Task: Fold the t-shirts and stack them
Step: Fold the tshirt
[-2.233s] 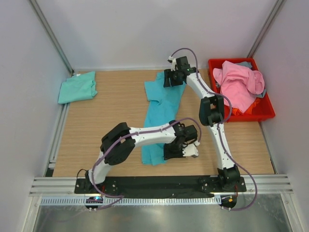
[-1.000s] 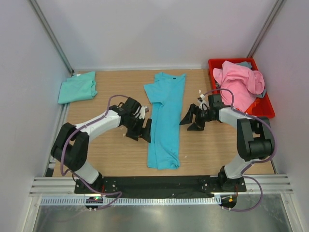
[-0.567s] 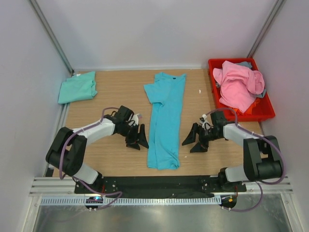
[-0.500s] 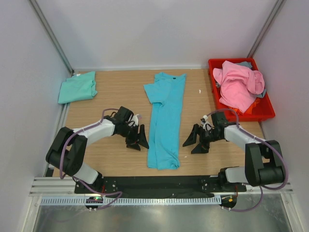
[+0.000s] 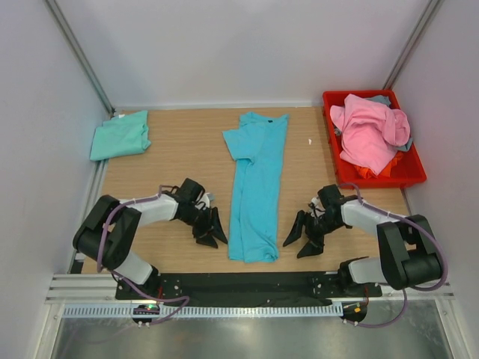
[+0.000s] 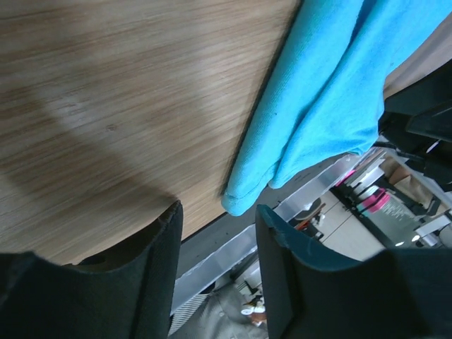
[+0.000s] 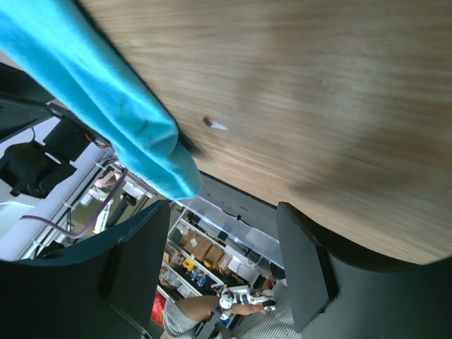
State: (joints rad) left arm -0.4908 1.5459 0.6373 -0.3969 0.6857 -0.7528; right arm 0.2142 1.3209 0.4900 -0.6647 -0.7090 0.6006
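Note:
A turquoise-blue t-shirt lies as a long narrow strip down the middle of the table, collar at the far end. My left gripper stands open just left of its near hem, nothing between the fingers. My right gripper stands open just right of that hem, also empty. In the left wrist view the shirt's near corner lies just ahead of the left gripper. The right wrist view shows the other corner ahead of the right gripper. A folded mint-green t-shirt lies far left. A pink t-shirt covers a grey-blue one in the bin.
The red plastic bin stands at the far right of the wooden table. White walls close in the left, back and right sides. The black base rail runs along the near edge, close behind both grippers.
The right gripper slid along the shirt's side toward the near edge and the left moved a little outward, both now flanking its hem. The left jaws have opened. The shirt lies straighter than two seconds ago, when both grippers were at it.

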